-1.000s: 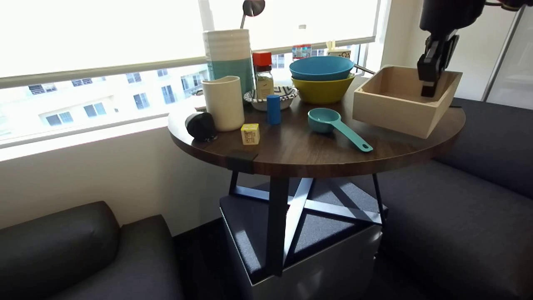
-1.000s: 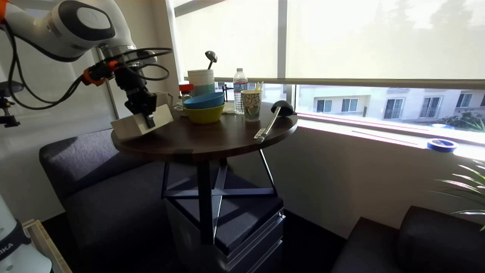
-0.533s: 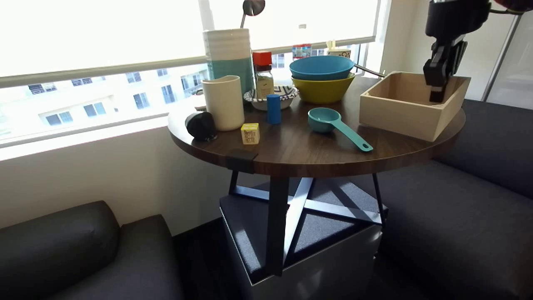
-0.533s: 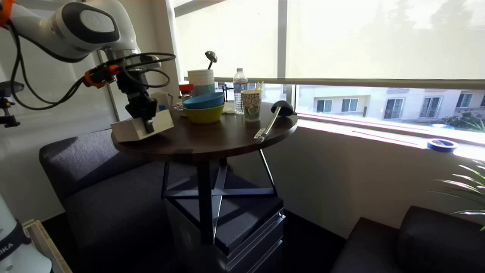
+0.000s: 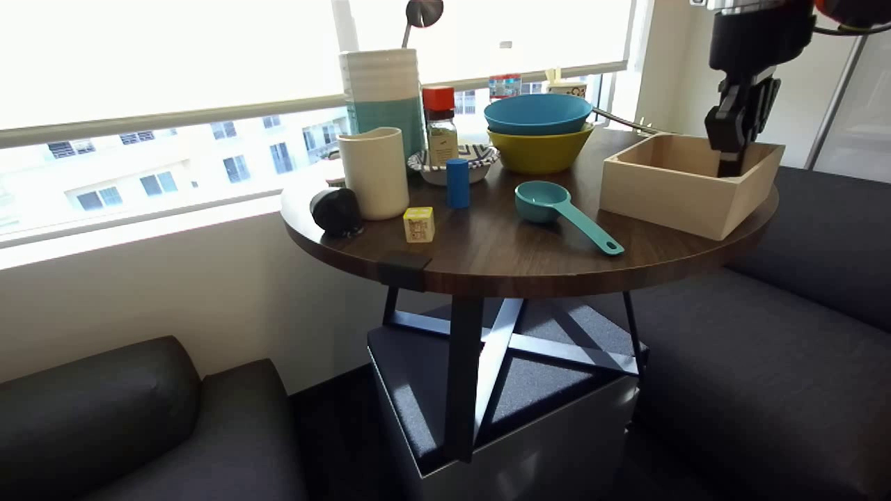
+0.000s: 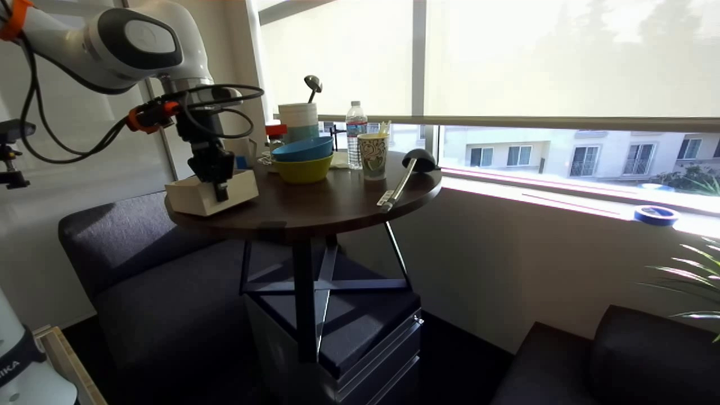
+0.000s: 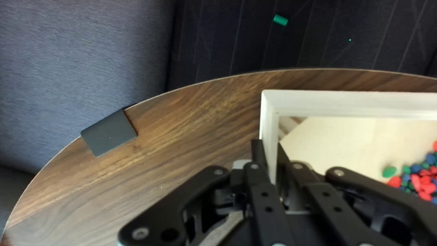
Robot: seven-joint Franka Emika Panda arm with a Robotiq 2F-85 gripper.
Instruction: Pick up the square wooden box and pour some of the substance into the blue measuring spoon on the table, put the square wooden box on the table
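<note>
The square wooden box (image 5: 661, 198) sits about level at the table's edge and appears to rest on the round dark table (image 5: 487, 250); it also shows in an exterior view (image 6: 194, 199). My gripper (image 5: 731, 163), also seen in the wrist view (image 7: 269, 150), is shut on one side wall of the box, one finger inside and one outside. Small red, green and blue pieces (image 7: 425, 181) lie on the box floor away from the held wall. The blue measuring spoon (image 5: 543, 202) lies beside the box, handle toward the table's front edge; its cup's inside is not clear.
A blue bowl (image 5: 539, 111) stacked in a yellow bowl (image 5: 539, 153) stands behind the spoon. A blue cylinder (image 5: 457, 183), letter block (image 5: 418, 224), cream cup (image 5: 376, 174) and black object (image 5: 336, 211) stand farther along. A paper cup (image 6: 373, 157) and ladle (image 6: 419, 162) are elsewhere.
The box has gone from tilted to about level and has come down to the table, shifting slightly away from the spoon. My gripper has turned more upright and lowered with it, still holding the wall.
</note>
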